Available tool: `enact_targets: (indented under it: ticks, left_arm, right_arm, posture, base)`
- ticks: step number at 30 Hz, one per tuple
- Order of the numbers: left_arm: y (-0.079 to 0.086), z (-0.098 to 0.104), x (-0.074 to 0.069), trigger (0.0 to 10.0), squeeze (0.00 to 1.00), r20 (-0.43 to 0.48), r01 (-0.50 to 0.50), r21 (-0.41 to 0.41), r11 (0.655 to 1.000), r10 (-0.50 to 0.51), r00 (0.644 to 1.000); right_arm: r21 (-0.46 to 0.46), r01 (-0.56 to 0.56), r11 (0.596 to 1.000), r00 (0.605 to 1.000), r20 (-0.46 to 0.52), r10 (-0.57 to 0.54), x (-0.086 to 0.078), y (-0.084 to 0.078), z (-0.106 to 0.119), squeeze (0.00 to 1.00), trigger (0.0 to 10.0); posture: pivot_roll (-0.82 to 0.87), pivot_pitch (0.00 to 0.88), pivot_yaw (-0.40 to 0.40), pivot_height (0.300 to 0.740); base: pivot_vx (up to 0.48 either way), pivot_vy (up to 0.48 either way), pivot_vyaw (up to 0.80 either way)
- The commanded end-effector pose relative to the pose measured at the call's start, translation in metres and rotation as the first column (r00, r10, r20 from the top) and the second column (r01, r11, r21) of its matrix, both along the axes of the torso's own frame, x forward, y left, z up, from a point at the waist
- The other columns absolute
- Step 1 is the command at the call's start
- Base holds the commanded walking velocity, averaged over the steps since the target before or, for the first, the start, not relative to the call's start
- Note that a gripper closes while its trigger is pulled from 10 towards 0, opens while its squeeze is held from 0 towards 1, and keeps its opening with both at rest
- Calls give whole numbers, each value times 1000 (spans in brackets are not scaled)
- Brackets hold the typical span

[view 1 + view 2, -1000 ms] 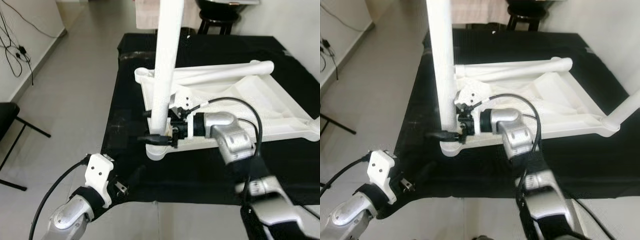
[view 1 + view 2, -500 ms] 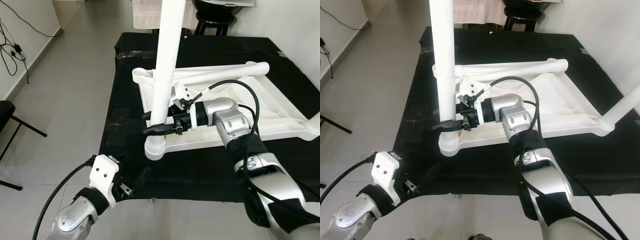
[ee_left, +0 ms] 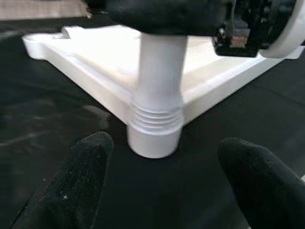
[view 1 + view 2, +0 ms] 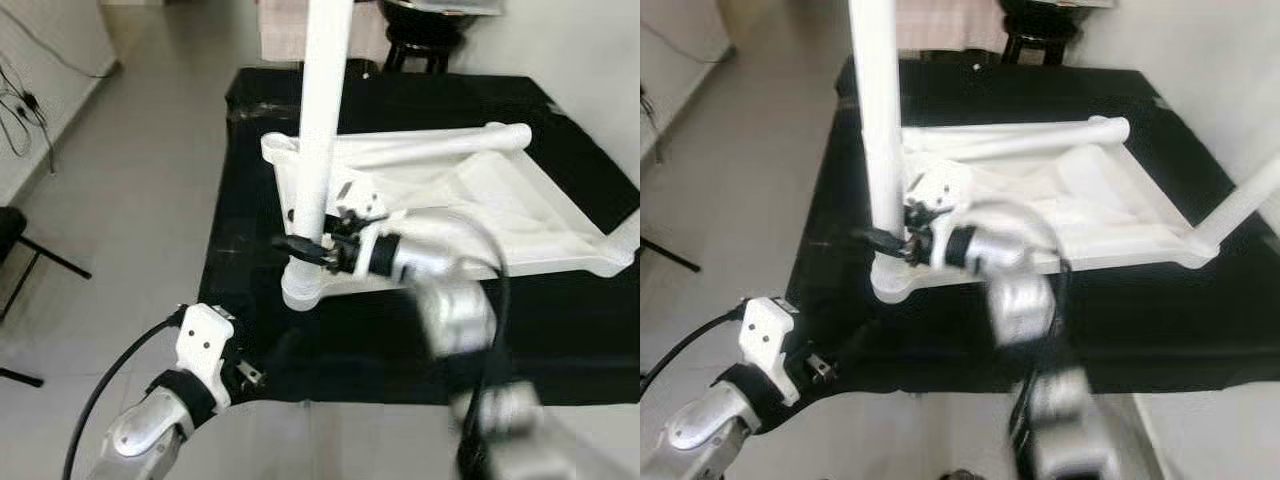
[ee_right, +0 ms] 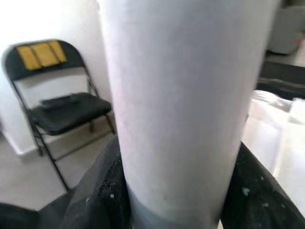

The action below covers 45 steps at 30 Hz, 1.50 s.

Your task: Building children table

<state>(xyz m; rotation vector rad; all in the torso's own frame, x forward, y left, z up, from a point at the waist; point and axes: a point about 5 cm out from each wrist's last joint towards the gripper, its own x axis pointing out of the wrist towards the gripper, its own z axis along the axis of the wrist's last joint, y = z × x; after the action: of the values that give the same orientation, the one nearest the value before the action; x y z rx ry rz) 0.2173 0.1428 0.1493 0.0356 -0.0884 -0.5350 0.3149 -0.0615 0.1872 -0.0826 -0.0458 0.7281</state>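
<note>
White plastic table leg (image 4: 318, 130) stands upright in the near-left corner socket of the upturned white plastic tabletop (image 4: 480, 205), clamped by the right gripper (image 4: 305, 247).

Left gripper (image 3: 162, 186) hovers spread, empty, near the black mat's (image 4: 250, 130) front edge; bare grey floor (image 4: 130, 200) lies leftward, a black folding chair (image 5: 62, 107) beyond.

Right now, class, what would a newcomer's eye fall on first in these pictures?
The tall white leg standing upright at the near-left corner of the upturned white tabletop on the black mat. The right gripper is clamped around it low down. The left gripper hovers open by the leg's socket.
</note>
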Motion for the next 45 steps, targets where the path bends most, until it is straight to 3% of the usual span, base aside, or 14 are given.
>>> enact_targets:
  ticks: [1,7,8,10,11,18,24,25,26,30,32,35,40,45]
  left_arm:
    - [3,-7,2,10000,0,-34,-6,9,1000,6,999]
    - [2,-8,4,10000,0,-35,5,15,1000,-4,999]
    - [3,-8,4,10000,0,-30,-14,17,1000,15,999]
    - [4,-8,4,10000,0,-27,-29,19,999,30,999]
    - [5,-8,4,10000,0,-26,-35,21,999,36,999]
    - [2,-11,6,10000,0,-39,-12,23,1000,13,999]
    - [1,-11,5,10000,0,-39,-11,21,1000,12,999]
    - [0,-11,5,10000,0,-39,-12,19,1000,13,999]
    - [-1,-11,3,10000,0,-39,-14,19,1000,15,999]
    - [-3,-12,1,10000,0,-41,-16,19,1000,17,999]
    - [-4,-12,-1,10000,0,-43,-17,17,1000,18,999]
    - [-5,-12,-2,10000,0,-43,-16,15,1000,17,999]
    - [-6,-12,-2,10000,0,-44,-13,13,1000,14,999]
    - [-6,-11,-1,10000,0,-42,-11,10,1000,11,999]
  right_arm:
    - [-114,45,993,983,-169,-64,3,-10,-39,0,0]
    - [-147,-7,989,988,-156,-16,5,-5,-41,0,0]
    - [-136,-22,990,987,-158,0,6,-4,-40,0,10000]
    - [-127,-24,992,987,-162,3,5,-3,-38,0,10000]
    - [-76,-113,991,980,-171,99,7,2,-31,1000,10000]
    - [-66,-545,836,838,-49,543,3,5,14,1000,10000]
    - [-150,-675,723,734,-35,678,8,-4,21,1000,10000]
    - [-154,-723,673,687,-67,723,12,-6,22,0,10000]
    - [-164,-793,587,608,-145,780,17,-9,21,0,10000]
    - [-161,-812,561,584,-190,789,24,-10,21,0,10000]
    - [-156,-817,555,576,-204,791,29,-11,22,0,1412]
    - [-146,-832,535,554,-210,806,30,-14,24,0,0]
    - [-140,-843,519,537,-209,817,31,-17,26,0,0]
    - [-147,-804,576,593,-158,789,33,-25,22,0,0]
  posture:
    - [-129,147,-78,740]
    - [-121,138,-88,740]
    - [-121,138,-88,740]
    - [-123,128,-81,740]
    - [-117,117,-75,740]
    - [-114,108,-80,740]
    - [-107,107,-79,740]
    - [-89,109,-81,740]
    - [-72,112,-84,740]
    - [-61,111,-88,740]
    - [-53,115,-92,740]
    - [-54,116,-92,740]
    - [-58,123,-92,740]
    - [-72,127,-83,740]
  base:
    - [0,0,0]
    - [0,0,0]
    - [0,0,0]
    - [0,0,0]
    - [0,0,0]
    - [0,0,0]
    - [0,0,0]
    - [0,0,0]
    - [0,0,0]
    - [0,0,0]
    - [0,0,0]
    - [0,0,0]
    - [0,0,0]
    - [0,0,0]
